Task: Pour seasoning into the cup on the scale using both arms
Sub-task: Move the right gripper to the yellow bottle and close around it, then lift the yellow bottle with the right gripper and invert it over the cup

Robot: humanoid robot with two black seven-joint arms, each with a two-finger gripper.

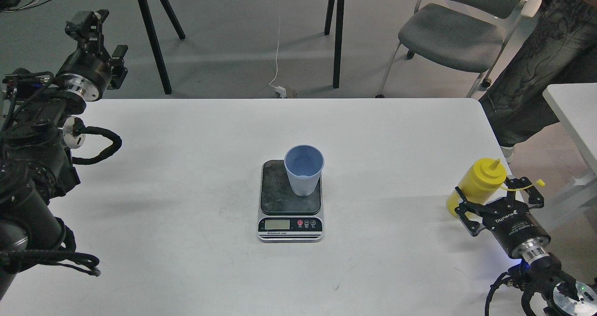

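nearest the viewer, the right arm [545, 269] comes in from the lower right corner, partly cut off by the frame edge. white lettering runs along its gripper body but is too small to read. the right gripper [498, 199] has its 2 fingers spread on either side of the seasoning [478, 183], a yellow squeeze bottle at the table's right edge; whether the fingers actually press the bottle cannot be told, and the gripper hides the bottle's lower part. the small tethered cap [540, 183] sticks out to the right.

at the middle of the white table [186, 190] lies the scale [290, 213], its lcd blank or unreadable, with tiny print under the display that cannot be made out. the cup [304, 169], light blue and upright, stands on the plate's far right part.

farther back on the left, the left gripper [88, 24] hangs above the table's far left corner, well apart from everything; its fingers cannot be told apart. beyond the table stand a grey chair [447, 36] and a person's leg [536, 73], cut off.
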